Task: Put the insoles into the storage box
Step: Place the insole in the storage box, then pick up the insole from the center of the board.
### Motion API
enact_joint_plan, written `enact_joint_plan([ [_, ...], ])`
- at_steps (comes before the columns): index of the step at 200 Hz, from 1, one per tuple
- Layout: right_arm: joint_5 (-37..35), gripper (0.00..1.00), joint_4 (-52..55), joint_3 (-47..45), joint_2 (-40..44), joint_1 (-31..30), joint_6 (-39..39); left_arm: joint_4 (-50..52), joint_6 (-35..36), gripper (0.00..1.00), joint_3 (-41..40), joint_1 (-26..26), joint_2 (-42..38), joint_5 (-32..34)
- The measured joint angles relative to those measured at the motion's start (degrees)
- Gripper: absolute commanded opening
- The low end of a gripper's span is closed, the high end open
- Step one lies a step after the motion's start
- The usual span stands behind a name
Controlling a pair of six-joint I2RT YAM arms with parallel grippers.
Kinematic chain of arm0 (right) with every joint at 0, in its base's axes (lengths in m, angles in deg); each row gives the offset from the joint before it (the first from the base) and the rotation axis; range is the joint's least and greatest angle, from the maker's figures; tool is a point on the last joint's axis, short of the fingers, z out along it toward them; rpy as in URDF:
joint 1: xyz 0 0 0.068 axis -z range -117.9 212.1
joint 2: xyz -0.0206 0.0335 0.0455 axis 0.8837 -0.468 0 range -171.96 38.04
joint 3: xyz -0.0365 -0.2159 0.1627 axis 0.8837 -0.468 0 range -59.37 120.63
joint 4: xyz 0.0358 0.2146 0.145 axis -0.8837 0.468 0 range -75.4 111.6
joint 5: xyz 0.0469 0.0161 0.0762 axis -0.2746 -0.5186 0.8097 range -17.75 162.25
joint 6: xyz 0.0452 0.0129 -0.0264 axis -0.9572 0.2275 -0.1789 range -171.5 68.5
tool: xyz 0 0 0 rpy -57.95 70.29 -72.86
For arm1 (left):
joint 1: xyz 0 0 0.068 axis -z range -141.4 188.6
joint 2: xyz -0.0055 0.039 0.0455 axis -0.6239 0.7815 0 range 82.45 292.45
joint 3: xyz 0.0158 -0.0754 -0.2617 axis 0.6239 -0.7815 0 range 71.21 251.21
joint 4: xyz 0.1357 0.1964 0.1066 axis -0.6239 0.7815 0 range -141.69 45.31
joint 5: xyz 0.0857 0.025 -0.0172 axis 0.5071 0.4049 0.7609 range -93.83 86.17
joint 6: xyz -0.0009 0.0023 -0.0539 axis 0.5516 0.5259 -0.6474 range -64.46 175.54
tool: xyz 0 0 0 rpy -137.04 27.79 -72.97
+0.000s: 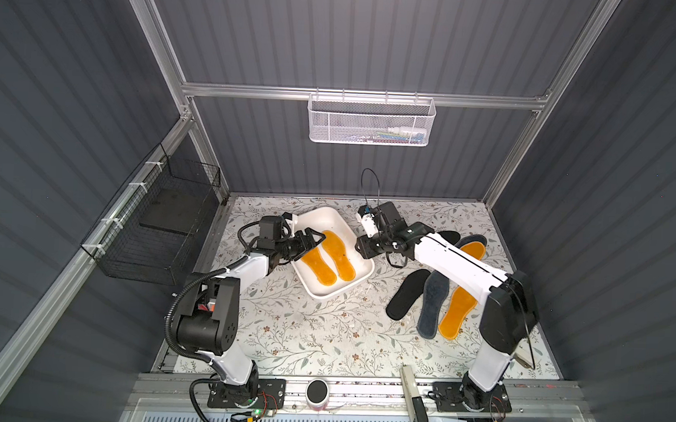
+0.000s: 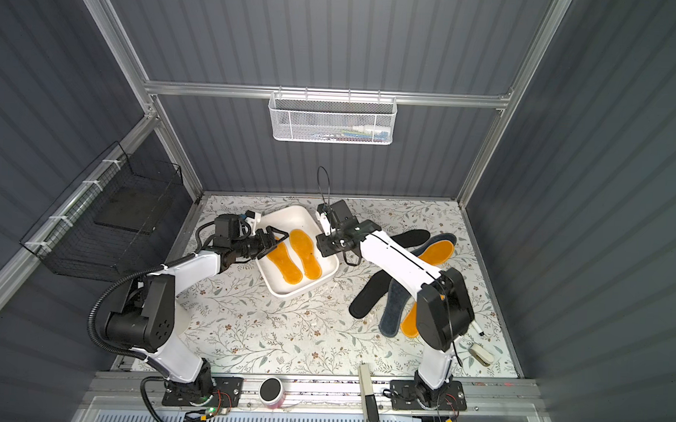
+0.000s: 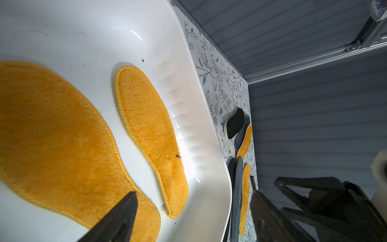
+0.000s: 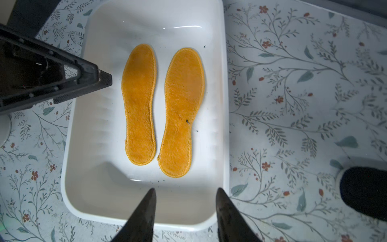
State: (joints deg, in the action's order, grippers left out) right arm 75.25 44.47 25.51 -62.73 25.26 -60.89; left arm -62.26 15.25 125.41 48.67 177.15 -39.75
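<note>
The right gripper (image 4: 186, 189) hangs over the right rim of the box (image 4: 226, 104), jaws partly apart and empty. The left gripper (image 1: 314, 240) is spread wide, holding nothing, above one of two orange insoles (image 1: 338, 255) that lie side by side in the box. Six more insoles (image 1: 432, 306) lie on the surface (image 1: 303, 336) to the right. The right arm (image 1: 455, 264) crosses over them, so the far three show only their ends.

A glossy, smooth finish is shown by the shallow white plastic storage box (image 4: 100, 188), a fuzzy pile with stitched edging by the two orange-yellow foot-shaped cloth insoles (image 4: 139, 104) (image 4: 182, 113), and a matt floral print by the bench (image 4: 293, 125).
</note>
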Motion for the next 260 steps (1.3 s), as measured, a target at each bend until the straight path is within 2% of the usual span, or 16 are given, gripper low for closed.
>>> enact_joint_plan([
  [22, -1.4, 0.51, 0.0, -7.1, 4.9, 2.1, -2.5, 0.3, 1.4, 0.88, 0.9, 1.8, 0.4, -0.4],
  [53, -3.5, 0.54, 0.3, -15.4, 9.2, 5.5, -6.9, 1.7, 5.3, 0.9, 6.1, 7.3, 2.4, -0.8],
  [95, -5.4, 0.58, 0.6, -22.9, 13.9, 9.6, -12.6, 4.1, 10.1, 0.92, 13.9, 14.1, 7.5, -3.3],
  [121, -6.0, 0.58, 0.6, -26.5, 16.5, 13.2, -15.1, 9.0, 13.9, 0.94, 17.3, 18.0, 10.0, -3.1],
  [157, -5.8, 0.59, 0.3, -32.5, 22.1, 18.5, -17.1, 18.2, 19.6, 0.98, 23.6, 24.1, 13.7, 1.8],
  [192, -4.4, 0.6, -0.5, -36.7, 28.1, 22.6, -17.4, 29.2, 24.2, 0.98, 34.4, 30.1, 20.1, 8.7],
  [260, -2.2, 0.6, -2.6, -40.0, 32.1, 25.9, -18.2, 41.0, 28.5, 0.98, 45.2, 37.1, 28.2, 14.6],
])
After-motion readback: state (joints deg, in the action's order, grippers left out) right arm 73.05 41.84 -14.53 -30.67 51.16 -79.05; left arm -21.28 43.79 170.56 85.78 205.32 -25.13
